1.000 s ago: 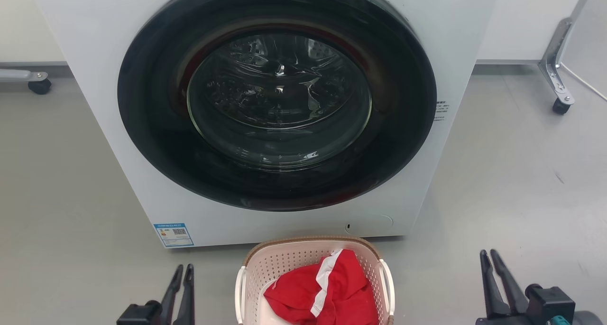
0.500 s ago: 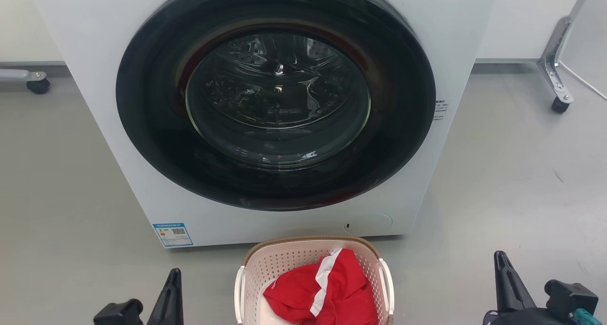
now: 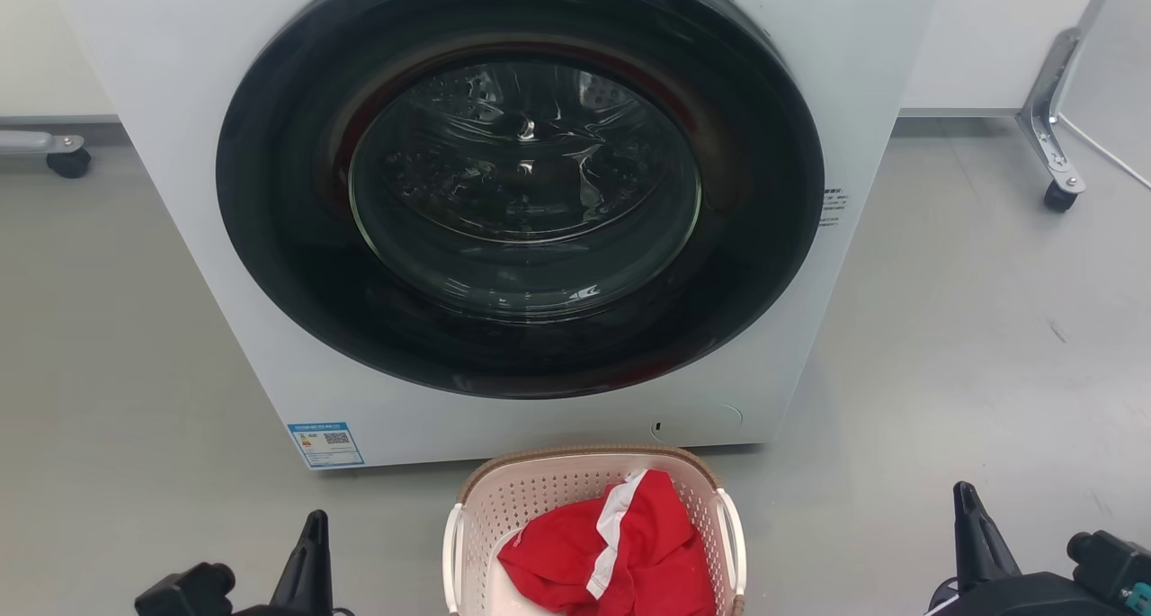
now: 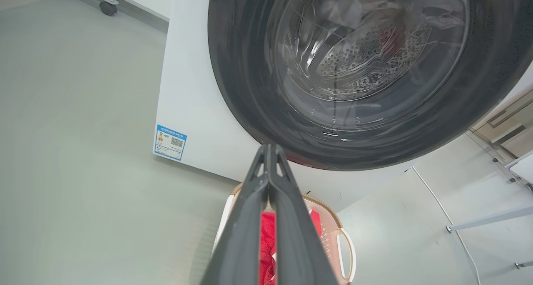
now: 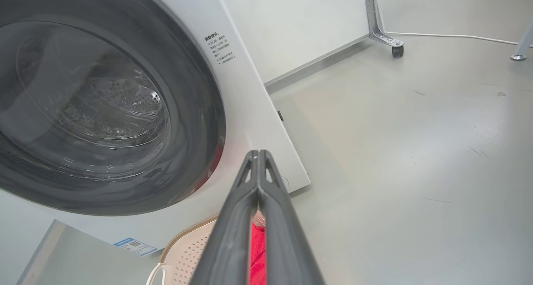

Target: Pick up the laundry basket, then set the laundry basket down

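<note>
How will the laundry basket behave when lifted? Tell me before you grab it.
Likely stiff: the laundry basket is moulded perforated plastic. Probably light, since a red garment is all that shows inside. It may tilt if only one white handle is raised.

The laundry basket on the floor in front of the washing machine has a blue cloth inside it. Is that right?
Not quite. The cloth inside the laundry basket is red with a white stripe, not blue; the head view shows it. The rest holds: the basket stands on the floor in front of the washing machine.
</note>
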Motion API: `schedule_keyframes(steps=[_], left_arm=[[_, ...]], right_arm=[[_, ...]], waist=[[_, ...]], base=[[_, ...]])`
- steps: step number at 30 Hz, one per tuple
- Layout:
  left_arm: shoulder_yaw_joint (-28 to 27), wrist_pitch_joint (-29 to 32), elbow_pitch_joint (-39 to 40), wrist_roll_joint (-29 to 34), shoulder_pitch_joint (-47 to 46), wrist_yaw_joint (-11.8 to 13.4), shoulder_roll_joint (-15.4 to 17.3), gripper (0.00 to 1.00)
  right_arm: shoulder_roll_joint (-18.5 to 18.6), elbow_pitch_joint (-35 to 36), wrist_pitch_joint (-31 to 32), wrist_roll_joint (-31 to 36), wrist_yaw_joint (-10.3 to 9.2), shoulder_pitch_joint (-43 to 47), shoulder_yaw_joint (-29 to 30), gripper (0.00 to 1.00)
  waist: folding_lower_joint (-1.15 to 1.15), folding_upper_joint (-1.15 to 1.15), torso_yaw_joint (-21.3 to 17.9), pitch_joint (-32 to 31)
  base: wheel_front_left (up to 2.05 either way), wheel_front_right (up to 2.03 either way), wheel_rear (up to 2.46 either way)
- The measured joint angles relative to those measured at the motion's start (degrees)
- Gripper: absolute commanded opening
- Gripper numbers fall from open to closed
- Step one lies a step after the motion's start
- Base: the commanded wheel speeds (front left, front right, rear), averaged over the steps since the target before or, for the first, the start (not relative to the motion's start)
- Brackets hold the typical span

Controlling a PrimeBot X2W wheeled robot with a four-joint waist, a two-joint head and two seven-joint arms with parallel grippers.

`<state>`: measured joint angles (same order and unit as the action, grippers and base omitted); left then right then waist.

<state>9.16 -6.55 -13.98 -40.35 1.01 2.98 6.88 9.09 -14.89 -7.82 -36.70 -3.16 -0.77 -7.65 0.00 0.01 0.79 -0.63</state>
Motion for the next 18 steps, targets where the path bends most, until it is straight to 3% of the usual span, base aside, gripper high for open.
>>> schedule_keyframes(steps=[18], left_arm=[[-3.7, 3.53, -0.69, -13.4, -1.43, -2.53, -1.27, 0.0]], right_arm=[[-1.7, -0.44, 3.8, -14.18, 2.56, -1.12, 3.96, 0.0]], waist=[[0.0, 0.0, -0.21, 0.19]], base=[[0.0, 0.0, 0.0]])
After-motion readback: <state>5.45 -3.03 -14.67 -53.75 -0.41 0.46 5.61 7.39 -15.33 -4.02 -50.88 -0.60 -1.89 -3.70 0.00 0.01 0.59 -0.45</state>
